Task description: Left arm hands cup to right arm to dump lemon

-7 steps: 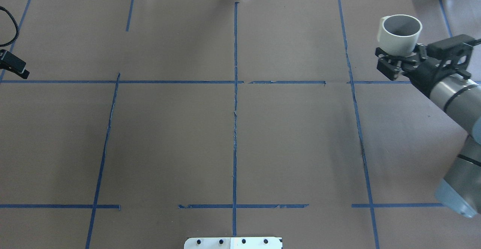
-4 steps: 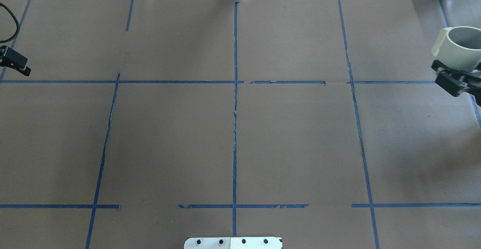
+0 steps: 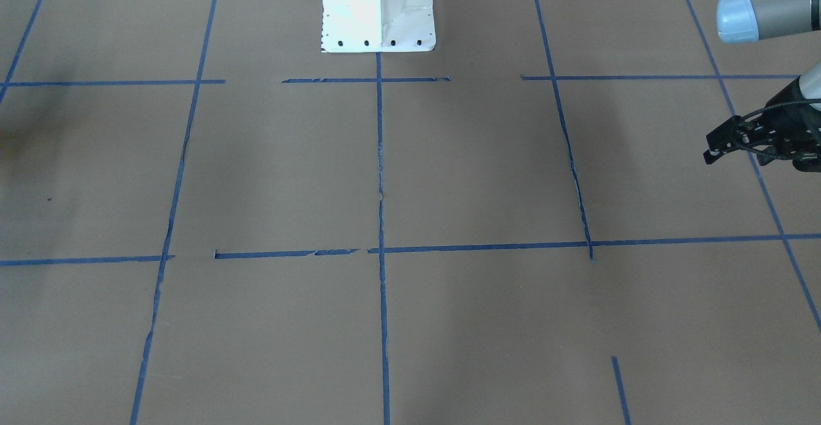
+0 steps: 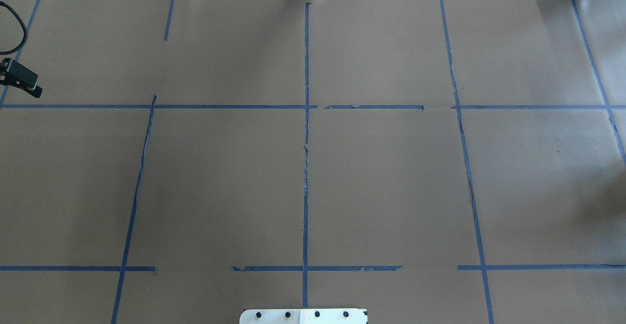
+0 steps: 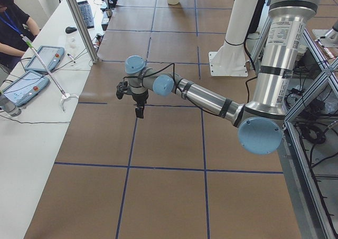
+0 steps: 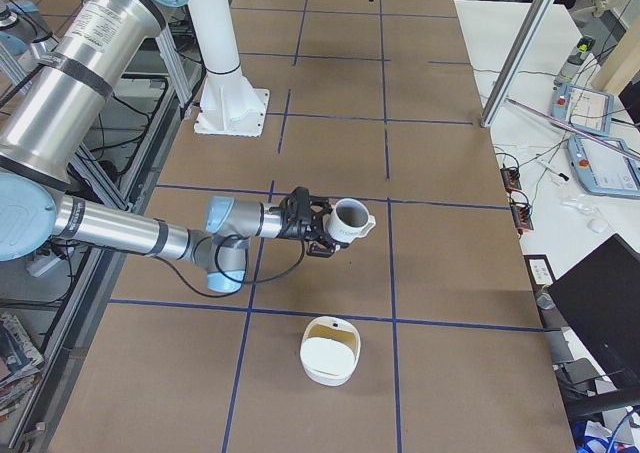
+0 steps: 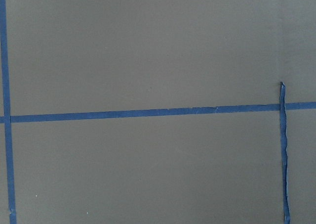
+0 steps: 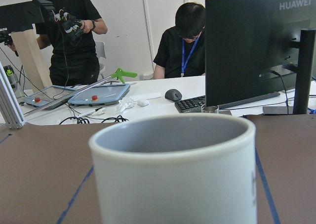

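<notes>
- Reaching well above the brown tabletop [image 6: 450, 303], the right arm [image 6: 150, 235] has the cup [image 6: 350, 220] at the tip of the right gripper [image 6: 328, 230].
- The cup stands upright, mouth up, with its handle on the side turned away from the fingers [image 6: 320, 245]. The fingers lie against the wall nearest the wrist, low toward the base. They pinch the cup.
- The right wrist view is filled by the cup's white wall and grey inside; its bottom is hidden there.
- A white bowl [image 6: 330, 351] sits on the tabletop near the cup, apart from it.
- The left arm [image 5: 206, 97] stretches out well apart from the cup, and the left gripper [image 3: 715, 145] hangs over bare tabletop. Its fingers are spread.
</notes>
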### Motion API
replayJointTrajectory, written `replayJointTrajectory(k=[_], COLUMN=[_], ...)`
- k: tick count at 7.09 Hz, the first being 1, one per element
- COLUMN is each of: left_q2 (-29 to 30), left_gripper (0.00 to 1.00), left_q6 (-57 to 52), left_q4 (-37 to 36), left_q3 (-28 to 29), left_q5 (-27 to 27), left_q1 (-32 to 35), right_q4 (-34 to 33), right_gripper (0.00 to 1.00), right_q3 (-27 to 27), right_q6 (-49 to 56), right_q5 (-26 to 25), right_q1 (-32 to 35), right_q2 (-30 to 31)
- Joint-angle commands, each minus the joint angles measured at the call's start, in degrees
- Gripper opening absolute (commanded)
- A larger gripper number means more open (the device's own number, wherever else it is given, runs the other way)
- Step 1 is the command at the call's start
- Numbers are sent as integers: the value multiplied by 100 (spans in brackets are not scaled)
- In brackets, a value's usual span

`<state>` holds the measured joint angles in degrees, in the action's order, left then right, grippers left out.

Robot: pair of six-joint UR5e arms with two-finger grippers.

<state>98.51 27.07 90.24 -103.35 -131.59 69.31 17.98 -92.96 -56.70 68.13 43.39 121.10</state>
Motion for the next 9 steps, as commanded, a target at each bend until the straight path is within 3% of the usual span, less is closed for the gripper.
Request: replayJointTrajectory(k=[1, 4, 9], left_q2=[1, 1, 10], left_gripper=[100, 100, 100], left_q6=[0, 0, 9], left_q4=[2, 11, -24], left_q3=[-1, -18, -106], left_q5=[-7, -7, 2], left_q1=[-5, -5, -5], right_q4=[1500, 2724, 3395], right_gripper=[2, 3, 3], right_q3=[1354, 2683, 2783], right_q6=[-880, -3112, -6304], right_q5=[78, 43, 25], right_q1=[11, 134, 415], right_q2=[-60, -787, -930])
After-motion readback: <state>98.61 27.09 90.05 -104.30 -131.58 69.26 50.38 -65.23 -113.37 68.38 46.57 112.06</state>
